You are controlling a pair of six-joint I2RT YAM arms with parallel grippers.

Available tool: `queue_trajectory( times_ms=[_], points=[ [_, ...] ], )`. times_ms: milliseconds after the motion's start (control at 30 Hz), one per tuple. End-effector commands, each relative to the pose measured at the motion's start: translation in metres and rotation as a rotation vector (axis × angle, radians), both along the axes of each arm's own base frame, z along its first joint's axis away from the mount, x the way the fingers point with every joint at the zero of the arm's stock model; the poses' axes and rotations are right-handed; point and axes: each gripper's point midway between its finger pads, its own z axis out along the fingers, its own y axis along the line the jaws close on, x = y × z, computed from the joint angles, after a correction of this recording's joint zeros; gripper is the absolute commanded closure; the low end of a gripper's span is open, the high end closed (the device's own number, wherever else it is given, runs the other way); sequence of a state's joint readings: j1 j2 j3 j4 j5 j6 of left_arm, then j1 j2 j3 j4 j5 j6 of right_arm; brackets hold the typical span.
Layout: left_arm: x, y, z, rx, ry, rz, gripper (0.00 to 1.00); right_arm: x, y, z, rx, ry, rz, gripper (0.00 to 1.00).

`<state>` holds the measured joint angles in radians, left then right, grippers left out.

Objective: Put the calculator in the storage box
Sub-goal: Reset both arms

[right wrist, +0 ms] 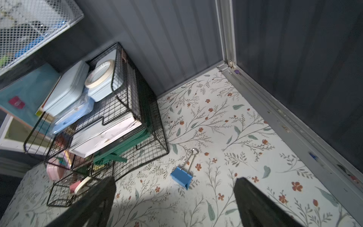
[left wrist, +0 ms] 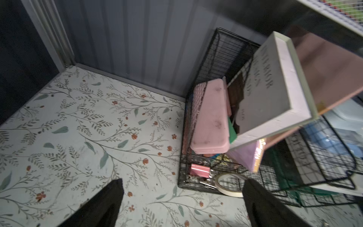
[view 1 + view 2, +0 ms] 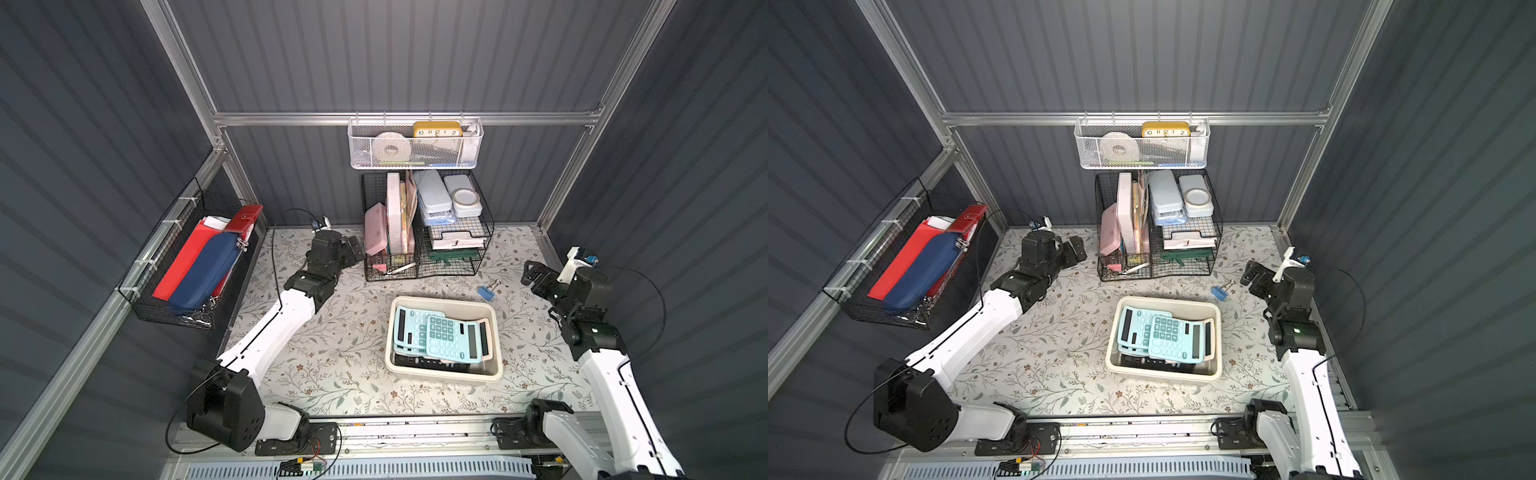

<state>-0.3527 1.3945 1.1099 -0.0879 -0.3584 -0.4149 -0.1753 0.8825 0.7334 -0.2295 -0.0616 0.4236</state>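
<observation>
Left wrist view shows the left gripper (image 2: 182, 182) with its two black fingers (image 2: 106, 200) spread wide and nothing between them. It hangs over the flowered table (image 2: 78, 127), just beside the black wire organiser (image 2: 225, 49). Right wrist view shows the right gripper (image 1: 175, 179) in the same way: wide apart and empty, above the table. A blue binder clip (image 1: 181, 177) lies on the table and is seen between its fingers.

In both top views the storage box (image 3: 444, 300) stands on the table between the two arms. From the box, the left gripper (image 3: 355, 247) is at about 10 o'clock and the right gripper (image 3: 530, 272) at about 2 o'clock, both well apart from it. The binder clip is at 1 o'clock, near the box corner.

Inside the box a turquoise calculator (image 3: 451, 336) lies on top, a little tilted. It overlaps a second turquoise calculator (image 3: 409, 328) toward 9 o'clock. A black calculator (image 3: 432, 363) is partly visible under them on the 6 o'clock side.

At 12 o'clock from the box the wire organiser stands against the back wall, and a white mesh basket (image 3: 415, 158) hangs above it. At 9 o'clock a black wire basket (image 3: 174, 311) hangs on the side wall with red and blue cases in it.
</observation>
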Motion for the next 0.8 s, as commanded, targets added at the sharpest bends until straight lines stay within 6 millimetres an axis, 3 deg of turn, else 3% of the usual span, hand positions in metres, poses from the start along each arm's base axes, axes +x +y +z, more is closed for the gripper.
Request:
queue_trajectory(
  times_ms=[0,233,400,533,767],
  points=[
    [0.005,0.011,-0.017,0.044,-0.013,-0.047,0.01,0.012,-0.007,0.003,0.022,-0.101,0.014,0.01],
    [0.0,0.049,-0.056,0.177,0.008,0.045,0.01,0.015,-0.023,-0.048,0.028,-0.055,-0.043,0.01],
    [-0.01,0.051,-0.064,0.266,-0.06,-0.003,0.01,0.017,-0.027,-0.077,-0.033,-0.018,-0.042,0.01],
    [-0.017,0.05,-0.075,0.315,-0.108,-0.045,0.01,0.018,-0.032,-0.085,-0.09,-0.031,-0.085,0.01],
    [-0.035,0.057,-0.085,0.315,-0.246,-0.08,0.01,0.028,-0.018,-0.093,-0.24,-0.016,-0.076,0.01]
  ],
)
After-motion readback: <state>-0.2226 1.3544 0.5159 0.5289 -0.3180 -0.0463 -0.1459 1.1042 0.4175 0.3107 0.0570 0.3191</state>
